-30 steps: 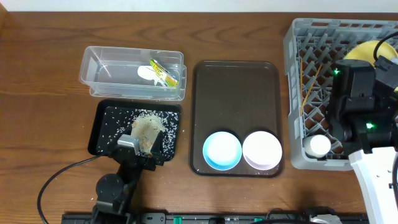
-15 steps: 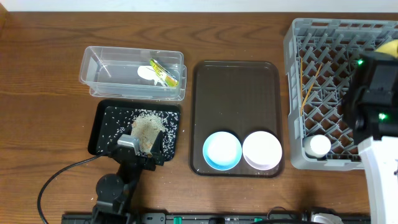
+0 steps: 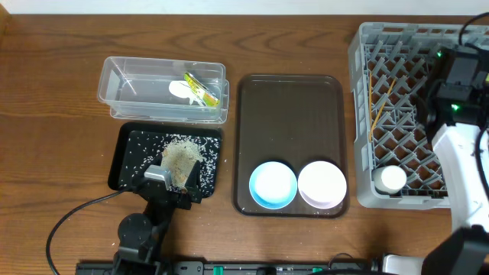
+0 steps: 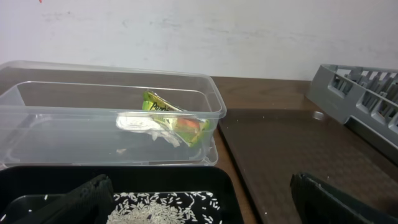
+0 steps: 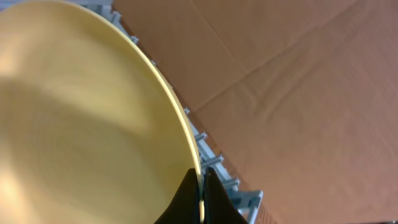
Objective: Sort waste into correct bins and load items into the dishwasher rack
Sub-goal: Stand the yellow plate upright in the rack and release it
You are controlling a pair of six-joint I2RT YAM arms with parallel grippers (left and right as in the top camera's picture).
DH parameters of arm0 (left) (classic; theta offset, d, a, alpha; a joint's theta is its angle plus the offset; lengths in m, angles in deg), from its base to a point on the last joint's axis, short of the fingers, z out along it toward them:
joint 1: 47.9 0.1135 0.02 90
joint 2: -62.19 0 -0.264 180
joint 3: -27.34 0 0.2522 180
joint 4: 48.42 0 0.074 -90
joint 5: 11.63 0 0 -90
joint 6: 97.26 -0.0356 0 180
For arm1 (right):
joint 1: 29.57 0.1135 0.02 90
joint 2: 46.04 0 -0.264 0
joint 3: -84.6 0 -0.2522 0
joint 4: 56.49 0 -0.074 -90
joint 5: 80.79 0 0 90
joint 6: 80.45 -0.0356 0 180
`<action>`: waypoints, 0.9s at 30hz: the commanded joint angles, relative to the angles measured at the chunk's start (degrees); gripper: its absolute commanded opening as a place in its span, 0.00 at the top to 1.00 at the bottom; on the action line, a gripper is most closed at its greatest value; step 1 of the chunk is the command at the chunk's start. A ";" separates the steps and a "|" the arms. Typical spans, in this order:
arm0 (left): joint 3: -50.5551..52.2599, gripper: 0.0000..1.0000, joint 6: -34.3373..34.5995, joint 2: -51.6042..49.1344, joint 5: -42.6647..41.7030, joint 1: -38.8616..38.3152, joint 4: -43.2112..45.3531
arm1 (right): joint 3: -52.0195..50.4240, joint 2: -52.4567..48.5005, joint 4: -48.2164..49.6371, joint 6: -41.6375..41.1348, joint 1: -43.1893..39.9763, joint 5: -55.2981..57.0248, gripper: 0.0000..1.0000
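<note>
While my right gripper point(image 5: 200, 186) pinches the rim of the pale yellow plate point(image 5: 81, 124) at the grey dishwasher rack point(image 3: 397, 114), my left gripper point(image 4: 199, 202) hangs spread wide above the black tray point(image 3: 121, 176) of rice point(image 3: 182, 143). The light blue bowl point(image 3: 273, 184) and the pinkish-white bowl point(image 3: 322, 184) sit side by side on the brown tray point(image 3: 290, 114).

Place: a robot test lab, laid out as a dish-clearing station.
Surface: a brown wooden counter point(image 3: 46, 92) is seen against a plain white wall point(image 4: 186, 31).
Machinery: a left arm point(image 3: 137, 233) and a right arm point(image 3: 466, 176) are mounted at the counter's front edge, and a black cable point(image 3: 69, 218) is looped across the wood.
Kitchen props: a grey dishwasher rack point(image 3: 405, 30) and a dark brown serving tray point(image 3: 290, 99) are set out.
Backdrop: brown cardboard point(image 5: 298, 93) is seen beyond the rack.
</note>
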 commanded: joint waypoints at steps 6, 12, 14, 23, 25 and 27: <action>1.62 0.07 -0.76 0.46 0.24 0.31 -0.79 | 0.33 -2.60 7.67 11.69 -1.46 -0.81 0.99; 1.62 0.07 -0.76 0.46 0.24 0.31 -0.79 | 0.33 -4.07 5.97 11.74 -1.36 -2.10 0.99; 1.62 0.07 -0.76 0.46 0.24 0.31 -0.79 | 0.33 -4.07 3.80 10.12 -1.25 -4.22 0.86; 1.62 0.07 -0.76 0.46 0.24 0.31 -0.81 | 0.37 0.11 -9.31 -8.22 -0.17 -20.87 0.15; 1.62 0.07 -0.76 0.46 0.26 0.31 -0.81 | 0.37 3.17 -12.87 -12.26 -0.17 -31.65 0.25; 1.62 0.07 -0.76 0.46 0.24 0.31 -0.79 | 0.37 5.81 -15.13 -14.49 -0.11 -40.44 0.37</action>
